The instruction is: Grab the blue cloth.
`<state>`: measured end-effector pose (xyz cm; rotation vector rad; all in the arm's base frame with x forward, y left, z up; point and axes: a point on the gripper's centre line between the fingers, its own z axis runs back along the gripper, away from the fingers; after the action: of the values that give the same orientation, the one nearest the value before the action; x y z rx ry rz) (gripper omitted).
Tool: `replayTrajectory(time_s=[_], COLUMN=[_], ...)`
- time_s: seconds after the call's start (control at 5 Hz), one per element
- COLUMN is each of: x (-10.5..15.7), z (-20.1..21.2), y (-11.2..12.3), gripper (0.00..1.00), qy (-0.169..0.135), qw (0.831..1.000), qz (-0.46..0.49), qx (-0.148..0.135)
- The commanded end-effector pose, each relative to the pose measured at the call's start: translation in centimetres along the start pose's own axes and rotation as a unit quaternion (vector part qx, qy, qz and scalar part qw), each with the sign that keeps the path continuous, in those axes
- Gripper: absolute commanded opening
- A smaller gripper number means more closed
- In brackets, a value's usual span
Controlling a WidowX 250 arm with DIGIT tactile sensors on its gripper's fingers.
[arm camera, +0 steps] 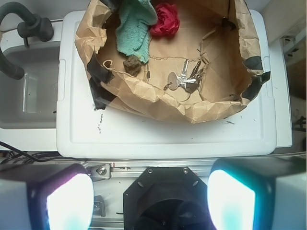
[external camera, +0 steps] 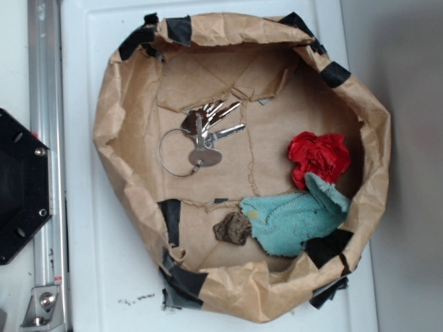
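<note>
the blue cloth [external camera: 294, 221] lies crumpled on the floor of the brown paper basket [external camera: 124, 104], against its wall, with one upturned fold touching the red fabric piece [external camera: 318, 155] and the small brown lump [external camera: 232, 228] just beside its other end. it looks light, soft and limp, a fuzzy terry rag that should bunch and drape rather than slip, so the raised fold or the thick wrinkled middle seems the best place to pinch, clear of the red piece. the exterior view shows the whole basket from above, including the keys on a ring [external camera: 201, 138] well apart from the cloth, but no gripper. the wrist view shows the gripper [arm camera: 151, 201], its two fingers [arm camera: 67, 201] spread wide with nothing between them, hanging outside the basket over the metal rail, and cuts off the cloth's far end at the frame's top.
</note>
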<state>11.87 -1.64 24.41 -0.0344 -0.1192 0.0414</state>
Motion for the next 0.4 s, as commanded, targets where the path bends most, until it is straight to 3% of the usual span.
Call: replayTrajectory(time_s=[0.0, 0.2], x=[0.0, 3.8], z=[0.0, -4.8], y=[0.0, 1.4], gripper=[1.0, 1.0], qy=[0.0, -0.023], qw=[1.0, 0.998], qz=[0.0, 0.05], qx=[0.0, 0.034])
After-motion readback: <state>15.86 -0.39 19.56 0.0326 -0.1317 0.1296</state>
